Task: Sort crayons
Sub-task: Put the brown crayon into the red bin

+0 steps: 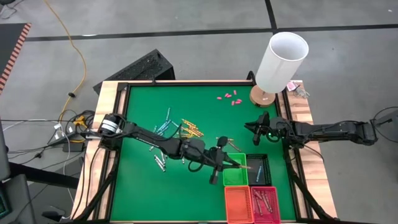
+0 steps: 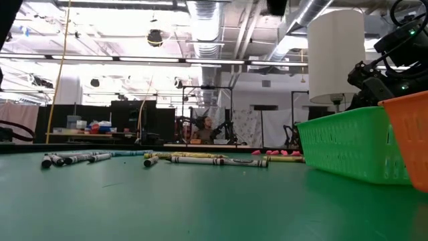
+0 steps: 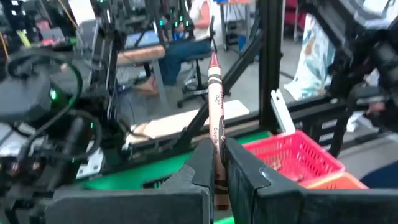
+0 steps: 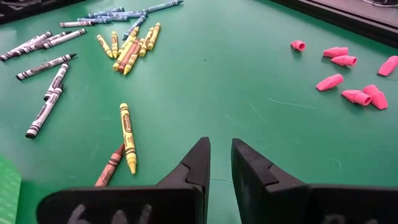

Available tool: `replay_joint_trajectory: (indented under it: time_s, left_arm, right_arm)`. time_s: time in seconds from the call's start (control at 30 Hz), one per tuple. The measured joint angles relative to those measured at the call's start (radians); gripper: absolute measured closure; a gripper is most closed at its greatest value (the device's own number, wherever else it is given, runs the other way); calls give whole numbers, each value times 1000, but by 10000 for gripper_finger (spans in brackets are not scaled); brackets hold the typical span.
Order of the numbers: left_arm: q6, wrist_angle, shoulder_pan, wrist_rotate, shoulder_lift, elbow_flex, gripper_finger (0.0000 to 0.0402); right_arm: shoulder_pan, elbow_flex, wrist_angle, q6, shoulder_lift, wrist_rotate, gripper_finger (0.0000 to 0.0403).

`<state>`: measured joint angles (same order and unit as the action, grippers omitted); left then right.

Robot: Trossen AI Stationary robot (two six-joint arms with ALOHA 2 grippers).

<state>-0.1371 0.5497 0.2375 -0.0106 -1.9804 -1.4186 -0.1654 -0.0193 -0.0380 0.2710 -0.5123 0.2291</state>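
Green table point(image 1: 199, 124), left gripper point(image 3: 216, 171) clenched on brownish-red crayon point(image 3: 215, 93), seemingly above green basket point(image 1: 235, 173); right gripper point(image 4: 217, 163) parted, empty.

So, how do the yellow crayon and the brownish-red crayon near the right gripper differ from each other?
The yellow crayon shows fully in the right wrist view; the brownish-red crayon is partly cut off by the right gripper's own body. The yellow one lies almost straight away from the gripper, and the brownish-red one slants. Both lie flat on the green table, close side by side, and neither is held.
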Motion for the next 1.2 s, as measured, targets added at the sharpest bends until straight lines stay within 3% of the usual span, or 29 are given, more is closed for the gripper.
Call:
replay_joint_trajectory:
  time_s: [0.13, 0.4, 0.73, 1.0, 1.2]
  left_arm:
    - [6, -16, 17, 4, -63, -68, 395]
    - [-135, -252, 47, 91, -283, -424, 395]
    - [-276, -406, 40, 224, -561, -836, 395]
    - [-493, -405, 40, 243, -665, -899, 394]
    - [-525, -403, 36, 260, -677, -899, 393]
  right_arm:
    - [0, 0, -1, 1, 0, 0, 335]
    - [2, 0, 1, 28, 0, -11, 335]
    - [2, 0, 6, 44, 0, -21, 335]
    - [2, 0, 9, 46, 0, -23, 335]
    - [2, 0, 11, 45, 0, -23, 335]
